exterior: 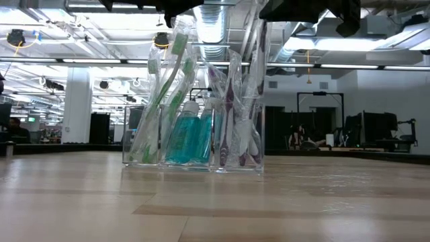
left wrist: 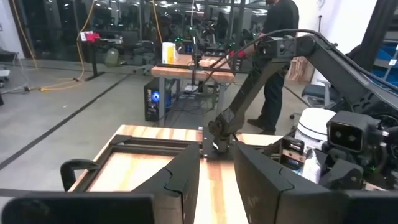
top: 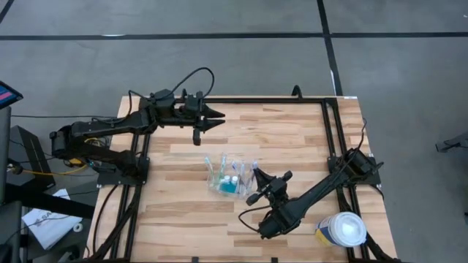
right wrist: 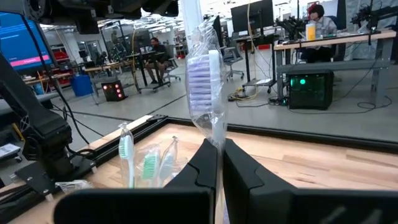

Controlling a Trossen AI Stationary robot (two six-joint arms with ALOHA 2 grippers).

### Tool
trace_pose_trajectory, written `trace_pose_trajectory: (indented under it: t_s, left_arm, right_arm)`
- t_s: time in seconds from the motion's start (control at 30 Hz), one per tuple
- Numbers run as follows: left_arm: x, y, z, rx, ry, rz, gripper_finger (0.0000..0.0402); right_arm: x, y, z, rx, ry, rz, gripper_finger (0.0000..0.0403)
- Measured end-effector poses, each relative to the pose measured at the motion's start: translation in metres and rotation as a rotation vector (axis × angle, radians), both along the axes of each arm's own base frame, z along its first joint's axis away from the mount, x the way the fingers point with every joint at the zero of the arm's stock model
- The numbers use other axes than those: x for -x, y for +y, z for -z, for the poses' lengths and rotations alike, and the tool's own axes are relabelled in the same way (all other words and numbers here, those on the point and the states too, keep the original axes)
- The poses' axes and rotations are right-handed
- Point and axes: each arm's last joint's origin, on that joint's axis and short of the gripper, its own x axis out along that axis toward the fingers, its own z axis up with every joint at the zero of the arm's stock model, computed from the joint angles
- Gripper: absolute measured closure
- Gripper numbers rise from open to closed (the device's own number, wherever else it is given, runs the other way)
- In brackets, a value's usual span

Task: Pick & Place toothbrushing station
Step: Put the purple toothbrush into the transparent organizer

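The toothbrushing station point(top: 228, 179) point(exterior: 191, 134) is a clear plastic holder standing on its base mid-table. It holds wrapped toothbrushes and small blue bottles point(exterior: 188, 138). My right gripper point(top: 256, 175) point(right wrist: 219, 155) is at the station's right side, level, shut on a wrapped toothbrush with a purple-and-white head point(right wrist: 205, 78). Other green and blue brushes point(right wrist: 149, 165) stand just beyond it. My left gripper point(top: 219, 120) point(left wrist: 216, 168) hovers over the far part of the table, pointing level toward the right edge, open with nothing between its fingers. My right gripper pinches the wrapped toothbrush just below its head point(right wrist: 216, 140), between its two fingers, coming at it level and across its length. The brush stands upright, head up and wrapper on. The fingers hide its lower end. In the low view the purple brushes point(exterior: 235, 114) rise from the station's right compartment.
A white-lidded round tub point(top: 344, 230) stands at the near right corner, beside my right arm. A black metal frame point(top: 329, 124) borders the table. There is bare wood left of the station and along the near edge. A person point(left wrist: 280, 37) stands in the room beyond.
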Motion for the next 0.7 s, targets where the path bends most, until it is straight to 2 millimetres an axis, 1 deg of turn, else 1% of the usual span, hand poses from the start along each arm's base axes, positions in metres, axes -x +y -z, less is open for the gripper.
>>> trace_pose_trajectory:
  t_s: [0.27,0.33,0.4,0.43,0.5,0.57,0.7]
  left_arm:
    - [0.0,-0.001,0.0,0.0,0.002,0.003,0.0308]
    - [0.0,-0.001,0.0,-0.004,0.002,0.004,0.0308]
    - [0.0,-0.001,0.0,-0.006,0.003,0.004,0.0308]
    - [0.0,-0.001,0.0,-0.007,0.002,0.004,0.0308]
    - [0.0,-0.001,0.0,-0.008,0.003,0.004,0.0308]
    - [0.0,-0.001,0.0,-0.014,0.003,0.004,0.0308]
    - [0.0,-0.001,0.0,-0.031,0.003,0.005,0.0308]
  right_arm:
    - [-0.006,0.0,0.005,-0.021,-0.031,0.009,0.0403]
    - [-0.012,0.0,0.01,-0.014,-0.022,0.018,0.0403]
    - [-0.013,-0.001,0.015,-0.007,-0.003,0.024,0.0403]
    - [-0.015,-0.001,0.016,-0.021,-0.027,0.026,0.0403]
    - [-0.014,-0.002,0.023,-0.038,-0.059,0.025,0.0403]
    - [-0.013,-0.003,0.032,-0.026,-0.033,0.026,0.0403]
    - [-0.01,-0.004,0.04,-0.026,-0.04,0.026,0.0403]
